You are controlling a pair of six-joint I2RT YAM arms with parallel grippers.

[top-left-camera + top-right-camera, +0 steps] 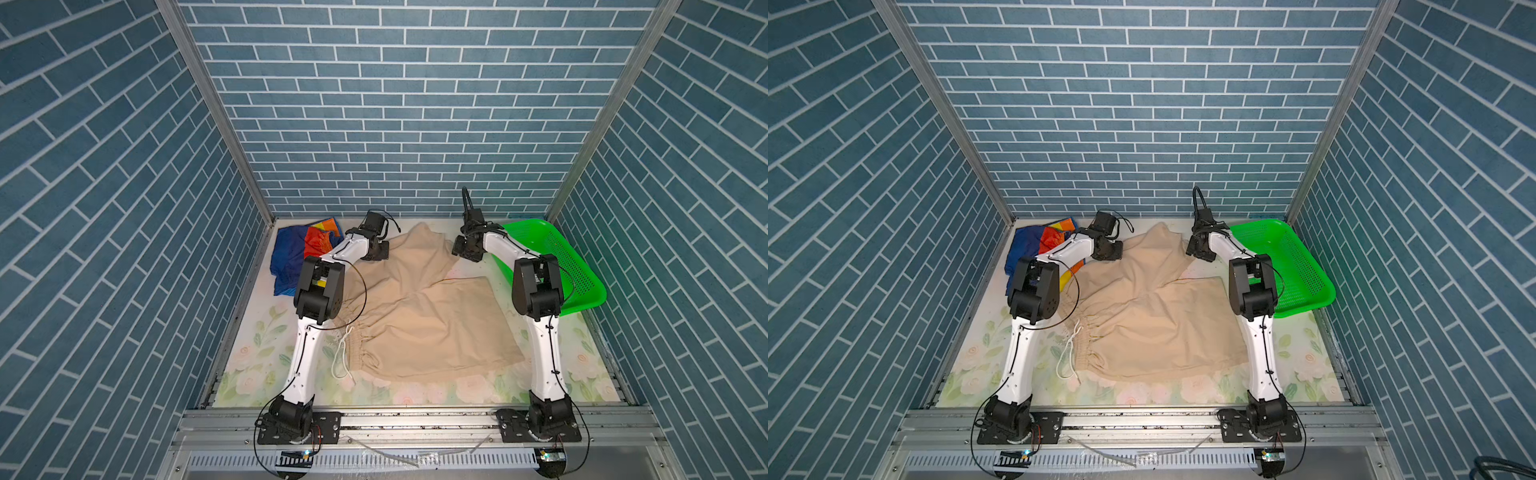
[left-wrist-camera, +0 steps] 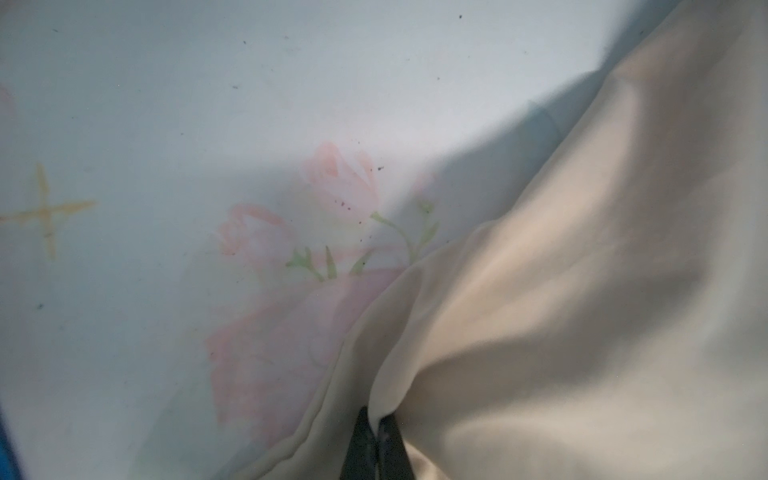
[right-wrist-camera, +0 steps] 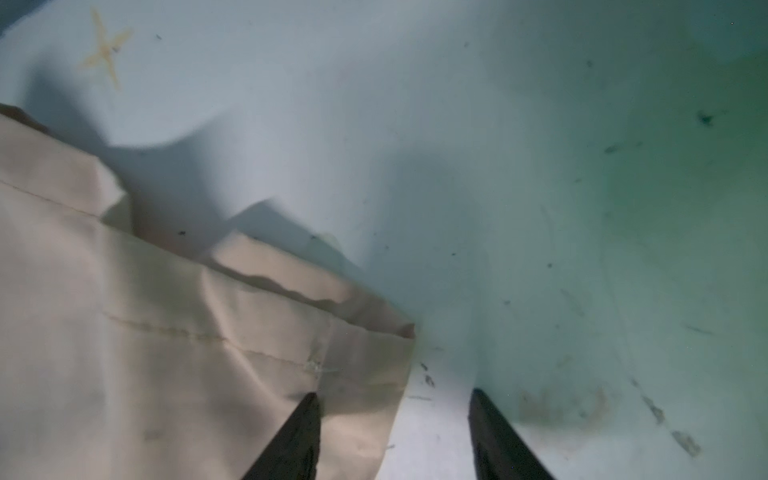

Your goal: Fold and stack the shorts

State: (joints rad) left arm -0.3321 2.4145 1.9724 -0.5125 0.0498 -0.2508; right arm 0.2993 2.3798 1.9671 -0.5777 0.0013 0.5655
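Beige shorts (image 1: 415, 324), left claw (image 2: 376, 417) pinching edge

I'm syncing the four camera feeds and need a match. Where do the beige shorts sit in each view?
Top view: beige shorts spread mid-table between the arms.
Top view: shorts likewise mid-table between the arms.
Left wrist: shorts fill the right half, edge pinched in the shut left hand.
Right wrist: shorts lower left, hem by the open right hand.
Shared landmark: the pale table cover beside the shorts.
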